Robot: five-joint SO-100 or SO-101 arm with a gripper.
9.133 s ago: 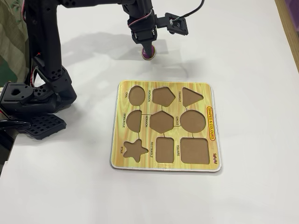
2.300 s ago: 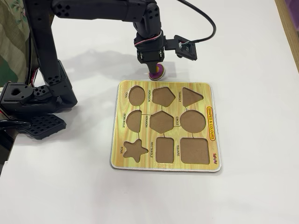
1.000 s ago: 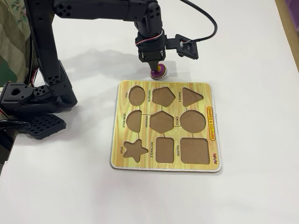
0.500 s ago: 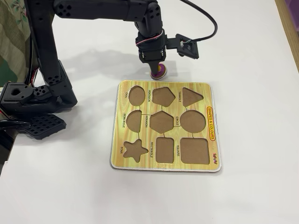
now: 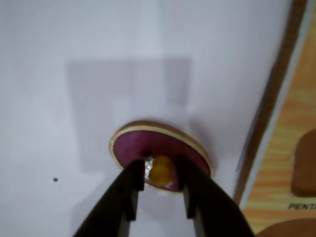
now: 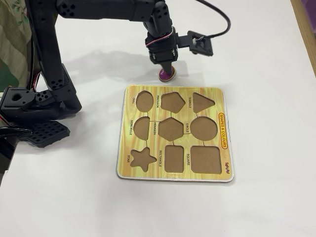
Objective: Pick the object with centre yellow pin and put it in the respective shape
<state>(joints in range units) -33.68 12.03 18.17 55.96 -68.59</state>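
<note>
A maroon round-edged piece (image 5: pixel 148 143) with a cream rim and a yellow centre pin (image 5: pixel 162 170) is on the white table just beyond the shape board's far edge. In the wrist view my gripper (image 5: pixel 162 174) has its two black fingers closed on the yellow pin, one on each side. In the fixed view the gripper (image 6: pixel 166 70) points straight down onto the piece (image 6: pixel 166 75), which looks slightly tilted. I cannot tell if it still touches the table. The yellow shape board (image 6: pixel 222 129) has empty cutouts, including an oval (image 6: pixel 144 101) and a circle (image 6: pixel 204 128).
The board's edge and a pentagon cutout show at the right of the wrist view (image 5: pixel 291 113). The arm's black base (image 6: pixel 34 106) stands at the left of the fixed view. A cable (image 6: pixel 217 27) loops above the gripper. White table surrounds the board.
</note>
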